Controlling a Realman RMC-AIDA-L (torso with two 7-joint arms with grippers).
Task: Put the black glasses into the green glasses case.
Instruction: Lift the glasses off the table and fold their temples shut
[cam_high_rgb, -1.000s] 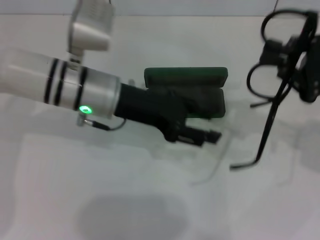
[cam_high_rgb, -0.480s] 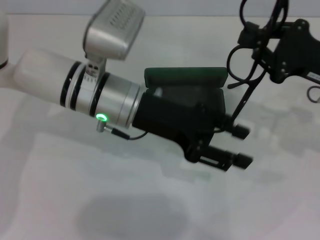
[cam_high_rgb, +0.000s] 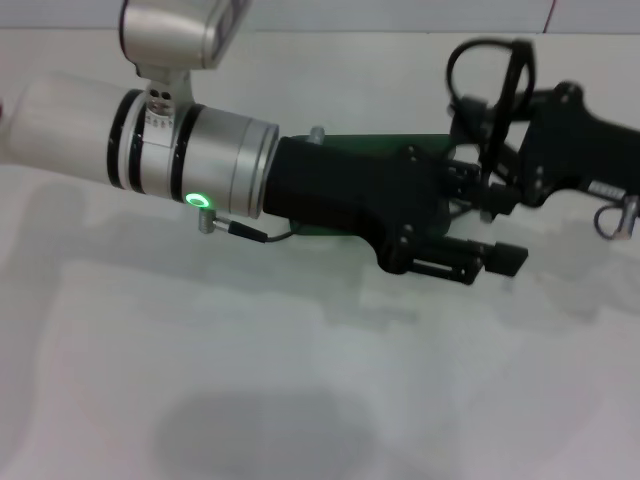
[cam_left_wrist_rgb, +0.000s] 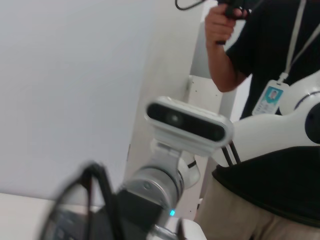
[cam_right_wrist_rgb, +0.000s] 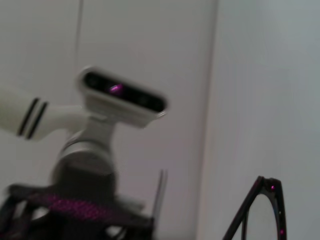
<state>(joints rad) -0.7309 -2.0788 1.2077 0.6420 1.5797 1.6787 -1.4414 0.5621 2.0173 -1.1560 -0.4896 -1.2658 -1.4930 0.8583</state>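
The green glasses case (cam_high_rgb: 365, 146) lies at the table's middle back, mostly hidden behind my left arm. My left gripper (cam_high_rgb: 487, 222) reaches across it to the right, open, its fingers close to the tip of my right gripper. My right gripper (cam_high_rgb: 484, 192) comes in from the right, shut on the black glasses (cam_high_rgb: 489, 72), whose frame stands up above it, over the case's right end. The glasses show blurred in the left wrist view (cam_left_wrist_rgb: 82, 197), and one lens edge shows in the right wrist view (cam_right_wrist_rgb: 264, 205).
The white table (cam_high_rgb: 300, 380) spreads in front of the arms. The left wrist view shows a person (cam_left_wrist_rgb: 270, 100) standing behind my right arm. The two grippers are very close together over the case.
My left gripper has swung right and up to meet my right gripper. My right gripper has brought the glasses down and left, to just over the case's right end.
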